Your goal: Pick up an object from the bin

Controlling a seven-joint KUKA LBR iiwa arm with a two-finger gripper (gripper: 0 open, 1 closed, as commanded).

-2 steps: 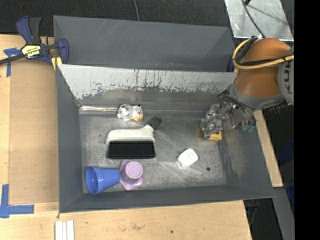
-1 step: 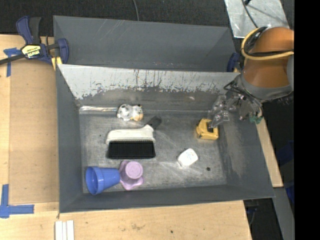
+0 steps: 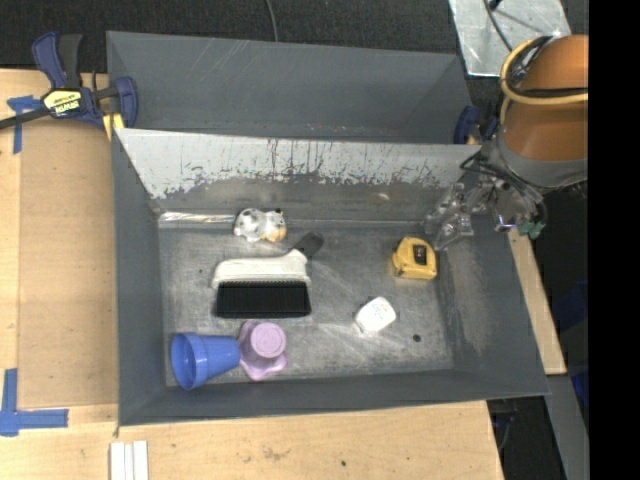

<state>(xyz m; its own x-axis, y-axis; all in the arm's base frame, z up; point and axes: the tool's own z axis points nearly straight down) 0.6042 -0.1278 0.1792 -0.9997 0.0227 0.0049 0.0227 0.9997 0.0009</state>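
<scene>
Here, the jaws hang low by the right wall of the grey bin [image 3: 300,88], near its back corner; whether they are open or closed cannot be told. Nearest them, just to their left and a little toward the front, lies a small yellow tape measure [image 3: 414,259], apart from them. Farther out on that side lie a white block [image 3: 375,315], a black-bristled brush [image 3: 262,286], a purple cup [image 3: 264,349], a blue cone [image 3: 200,359] and a small white animal figurine.

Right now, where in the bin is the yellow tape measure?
In the camera view the yellow tape measure lies on the right of the bin floor, lower-left of the gripper, above the small white object.
</scene>
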